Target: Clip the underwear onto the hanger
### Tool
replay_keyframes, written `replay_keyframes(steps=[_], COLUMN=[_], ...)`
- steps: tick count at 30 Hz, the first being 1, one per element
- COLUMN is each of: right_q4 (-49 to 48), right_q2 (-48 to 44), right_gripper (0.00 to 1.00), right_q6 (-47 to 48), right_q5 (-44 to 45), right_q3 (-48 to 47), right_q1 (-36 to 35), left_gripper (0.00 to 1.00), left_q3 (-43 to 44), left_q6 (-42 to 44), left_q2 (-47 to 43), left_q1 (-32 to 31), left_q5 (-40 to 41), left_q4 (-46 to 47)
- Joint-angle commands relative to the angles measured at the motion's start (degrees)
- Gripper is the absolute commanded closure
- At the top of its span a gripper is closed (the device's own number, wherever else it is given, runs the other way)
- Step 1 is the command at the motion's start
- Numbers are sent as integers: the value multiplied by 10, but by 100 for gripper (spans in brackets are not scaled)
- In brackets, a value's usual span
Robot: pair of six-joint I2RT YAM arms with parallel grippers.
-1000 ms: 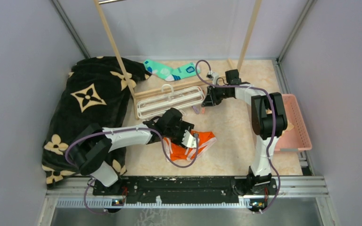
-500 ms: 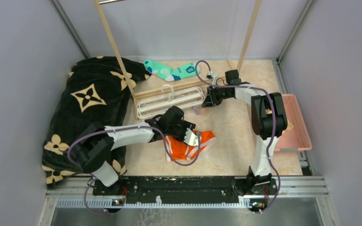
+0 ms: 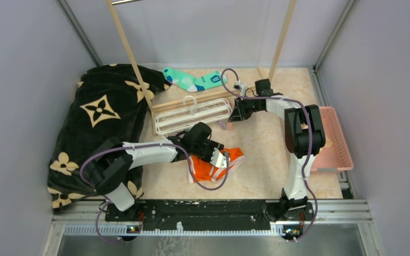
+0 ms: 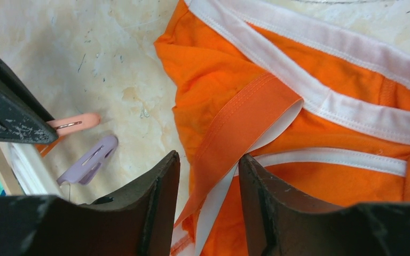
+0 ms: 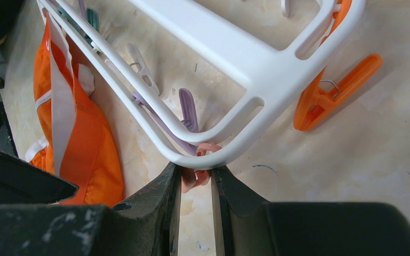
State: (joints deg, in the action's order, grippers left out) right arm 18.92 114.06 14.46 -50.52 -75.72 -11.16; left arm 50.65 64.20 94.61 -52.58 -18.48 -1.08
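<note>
The underwear (image 3: 217,166) lies crumpled on the table (image 3: 264,154) near the middle, a fold of its orange waistband raised. In the left wrist view that band (image 4: 245,120) runs up between the 2 fingers (image 4: 163,186) of the left gripper (image 3: 221,158) – the jaws stand spread on either side of it, the right one against the white trim and a sliver of table showing by the left one.

The hanger (image 3: 192,114) lies flat at 11 o'clock from the underwear, just apart from it. The right gripper (image 3: 234,118) is at the frame's right end, at 1 o'clock from the underwear. From the right wrist, its jaws sit close together at the frame's rounded corner (image 5: 229,146), pinching a pink clip (image 5: 196,178). A purple clip (image 5: 188,109) lies just beyond under the frame, and an orange clip (image 5: 335,93) sits at 2 o'clock from the corner.

Further out, a teal sock (image 3: 195,81) lies at 12 o'clock from the hanger, a black blanket (image 3: 104,114) with beige flowers at 9 o'clock and a pink basket (image 3: 337,137) at 3 o'clock – the last at the table's right edge. 2 wooden posts (image 3: 131,53) rise behind the hanger.
</note>
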Motion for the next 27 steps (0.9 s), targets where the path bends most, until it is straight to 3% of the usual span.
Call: replay_keyframes(steps=[1, 6, 11, 18, 27], right_q4=[-14, -14, -16, -13, -12], right_q2=[-30, -31, -30, -31, -32], right_gripper=[100, 100, 100, 100, 100], right_q6=[5, 7, 5, 6, 6], right_q5=[-18, -18, -18, -18, -18], right_q3=[-8, -7, -7, -9, -10], right_q1=[-15, -16, -17, -17, -17], left_gripper=[51, 68, 78, 78, 77], left_q3=[11, 2, 25, 96, 101], left_q6=[-3, -5, -39, -174, -276], left_q2=[8, 4, 11, 51, 50], left_q1=[-13, -14, -13, 1, 15], left_q5=[-16, -9, 0, -16, -41], left_q4=[-1, -1, -6, -60, -73])
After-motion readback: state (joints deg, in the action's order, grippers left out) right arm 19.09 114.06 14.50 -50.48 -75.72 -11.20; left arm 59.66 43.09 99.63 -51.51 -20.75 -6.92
